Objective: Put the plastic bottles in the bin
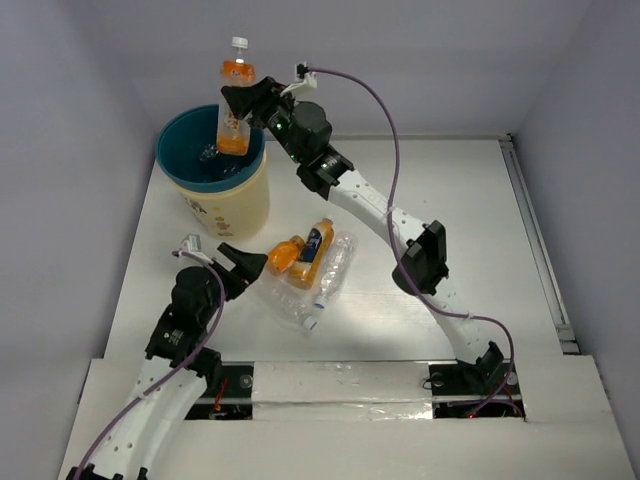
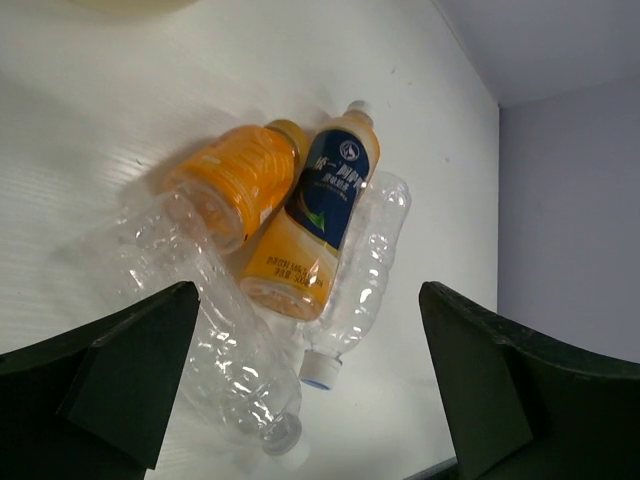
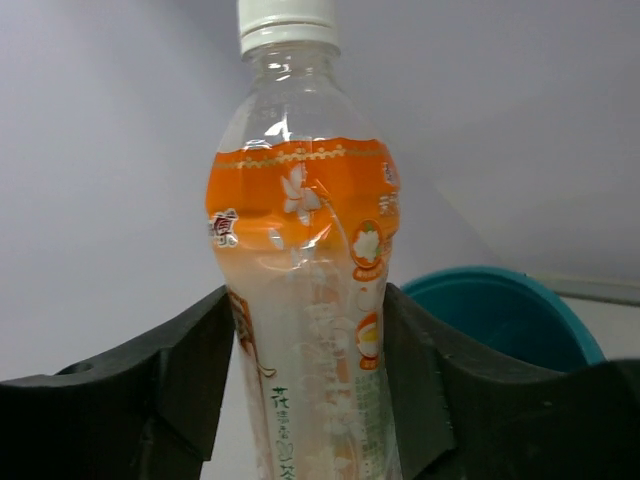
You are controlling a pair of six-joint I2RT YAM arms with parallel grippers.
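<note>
Opens right gripper (image 3: 305,345) on orange-labelled bottle (image 3: 300,210), upright, above bin (image 1: 172,140) at far left of table (image 1: 460,200). Drop step in hand; now calls for parting jaws squarely over teal mouth. Holds left gripper (image 2: 310,380) spread wide over heaped bottles (image 1: 318,262) mid-table

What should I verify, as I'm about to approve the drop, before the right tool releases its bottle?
1. Right tool shut on the orange bottle: no, already opening.
2. Bottle above the bin mouth: looks ok in the top view; exact depth cannot tell.
3. Bin upright: ok.
4. Room inside bin: ok, much of the teal inside shows.
5. Left tool away from the bin, open over the bottle pile on the table: ok.
</note>
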